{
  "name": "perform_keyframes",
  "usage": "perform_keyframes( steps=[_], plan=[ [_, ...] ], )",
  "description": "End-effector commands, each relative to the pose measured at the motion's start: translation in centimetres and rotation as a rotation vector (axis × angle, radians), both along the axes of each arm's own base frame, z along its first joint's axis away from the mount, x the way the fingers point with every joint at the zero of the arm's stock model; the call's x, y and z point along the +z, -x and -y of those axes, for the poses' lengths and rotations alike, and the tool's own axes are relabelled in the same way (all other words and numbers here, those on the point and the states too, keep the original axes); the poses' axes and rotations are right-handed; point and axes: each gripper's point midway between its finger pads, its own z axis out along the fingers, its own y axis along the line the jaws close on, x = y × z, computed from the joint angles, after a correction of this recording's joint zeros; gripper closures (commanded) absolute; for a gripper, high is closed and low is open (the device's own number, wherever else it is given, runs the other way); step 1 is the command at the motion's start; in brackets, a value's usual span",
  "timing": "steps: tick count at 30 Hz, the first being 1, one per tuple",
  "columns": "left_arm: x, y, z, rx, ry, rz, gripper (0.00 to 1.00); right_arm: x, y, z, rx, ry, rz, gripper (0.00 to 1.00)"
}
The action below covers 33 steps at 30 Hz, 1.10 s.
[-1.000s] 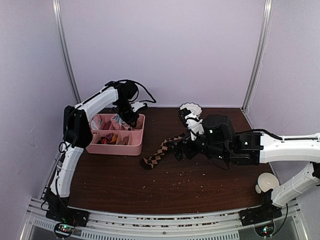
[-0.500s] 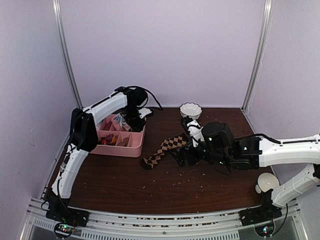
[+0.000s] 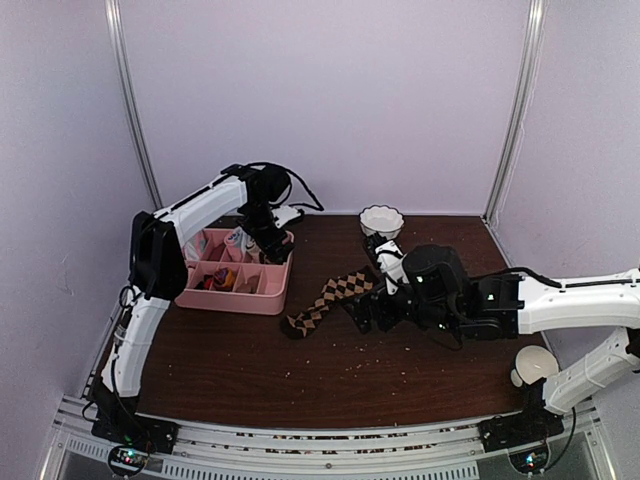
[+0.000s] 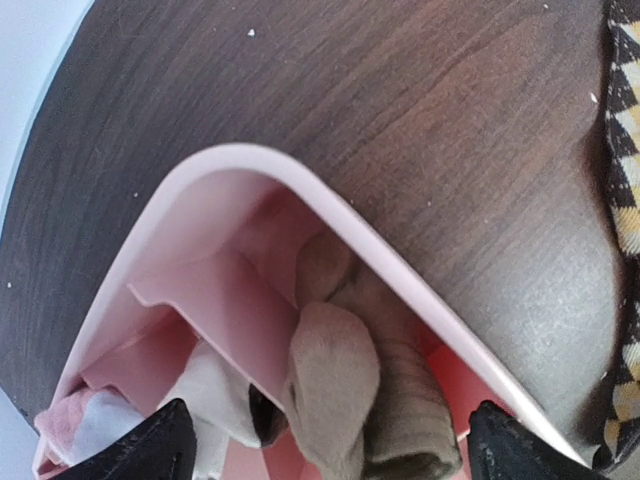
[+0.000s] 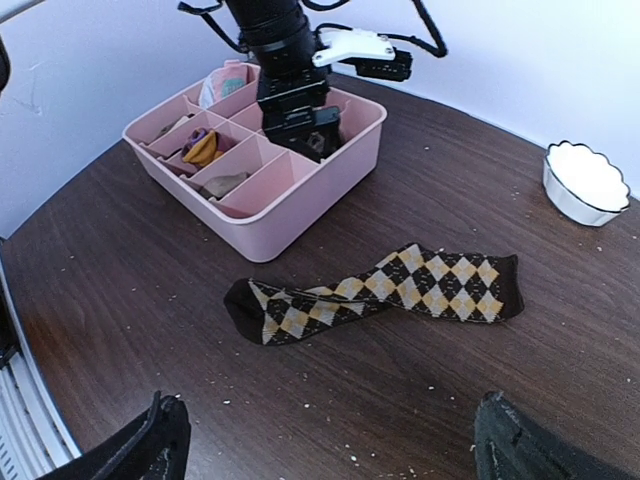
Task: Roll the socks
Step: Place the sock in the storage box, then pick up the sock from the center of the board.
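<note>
while the left gripper [image 4: 330,450] hangs jaws apart over the tan sock [image 4: 335,385] in the pink tray [image 4: 330,205], we list the argyle sock [image 5: 380,290] flat on the table [image 5: 450,400], axis near-left to far-right, just left of the right gripper [image 5: 330,445], jaws apart, the nearer arm.

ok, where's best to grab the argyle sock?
Take the sock at its wide squared end, probably from straight above, pinching across the width. It lies flat on the table, so there's no raised edge to get under from the side.
</note>
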Motion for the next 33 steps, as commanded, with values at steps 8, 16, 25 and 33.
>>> perform_keyframes(
  steps=[8,16,25,33],
  plan=[
    [10.4,1.9,0.3,-0.044,0.132,0.157,0.02,1.1,-4.9,9.8,-0.568,0.32,0.187,0.0],
    [15.7,1.7,-6.5,0.083,0.283,0.265,0.02,1.5,-6.0,12.1,-0.586,0.157,0.116,0.0],
    [17.3,7.1,-9.9,0.016,0.474,0.279,0.02,1.1,-7.6,11.6,-0.465,0.07,-0.005,0.0],
    [13.3,13.7,-8.6,-0.156,0.52,0.106,0.02,-2.7,-12.7,7.1,-0.376,-0.076,-0.204,0.09]
  ],
)
